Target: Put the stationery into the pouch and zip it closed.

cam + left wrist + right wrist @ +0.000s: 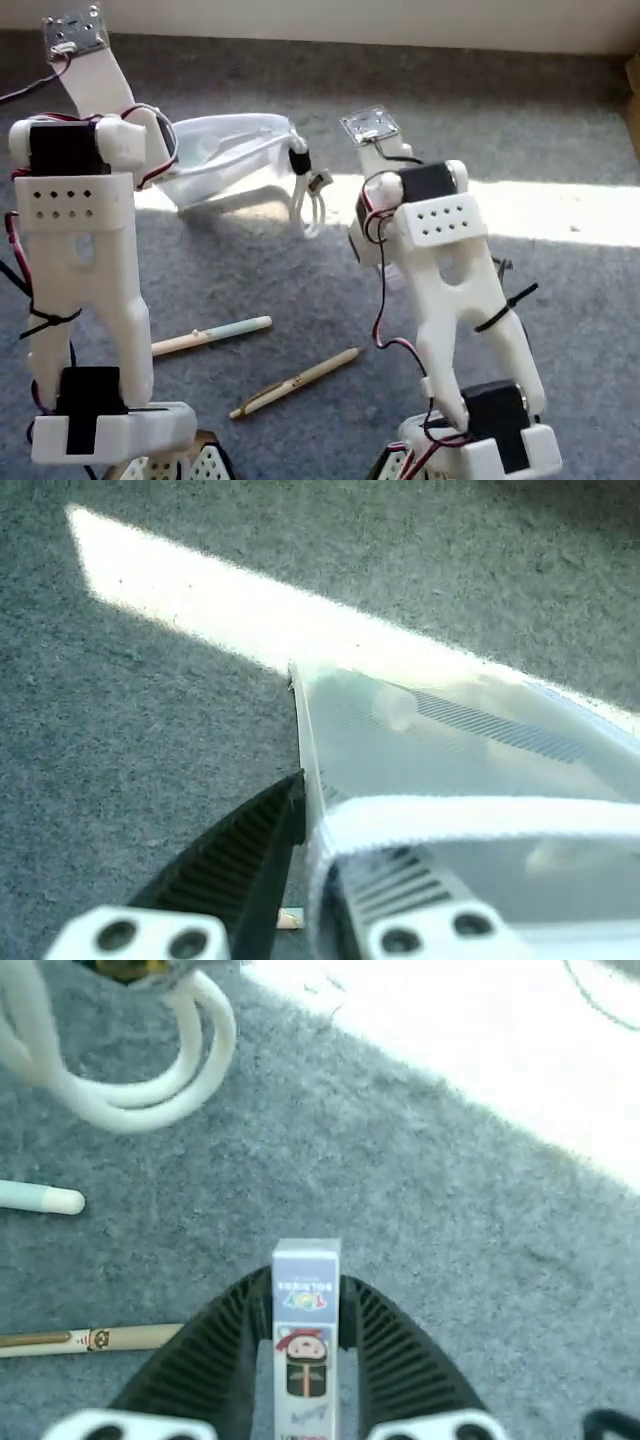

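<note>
Right pincer (305, 1282) pinching small box (305, 1360), printed cartoon label; left pincer (318, 825) clamped on pouch (450, 740) edge.

Indoor room, home or office, can't tell which. Grey short-pile carpet (480, 100) as the working surface, pale wall (400, 20) along the far edge, strip of sunlight (560, 210) across the carpet.
</note>
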You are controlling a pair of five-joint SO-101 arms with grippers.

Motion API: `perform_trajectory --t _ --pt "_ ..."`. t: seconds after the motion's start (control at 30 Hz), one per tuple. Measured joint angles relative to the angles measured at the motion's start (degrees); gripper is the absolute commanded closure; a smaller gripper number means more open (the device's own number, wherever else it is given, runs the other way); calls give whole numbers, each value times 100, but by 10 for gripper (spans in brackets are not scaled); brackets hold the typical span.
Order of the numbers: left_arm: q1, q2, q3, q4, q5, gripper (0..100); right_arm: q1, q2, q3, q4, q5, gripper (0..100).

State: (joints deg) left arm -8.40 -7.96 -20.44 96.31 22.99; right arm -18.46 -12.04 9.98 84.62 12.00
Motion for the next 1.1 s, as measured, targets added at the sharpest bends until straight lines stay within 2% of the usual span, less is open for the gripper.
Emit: perform_trajectory --t 0.2,0.33,0.43,0.6,0.73,0.87,1.1 --pt "0 0 255 -9 0 993 0 -176 1196 -1336 0 993" --pt "0 0 264 -9 0 993 0 396 2031 -2453 0 993" --pt "0 0 264 -9 0 993 132 1037 2092 -2778 0 989" --pt "0 0 264 -9 0 993 255 2022 1591 -2760 35 953" --pt "0 0 264 -9 -9 993 264 2435 967 -2163 35 885" --pt "0 0 264 -9 -44 993 273 2567 615 -1767 35 910" --pt "0 0 264 -9 -44 993 273 2567 571 -1723 35 980"
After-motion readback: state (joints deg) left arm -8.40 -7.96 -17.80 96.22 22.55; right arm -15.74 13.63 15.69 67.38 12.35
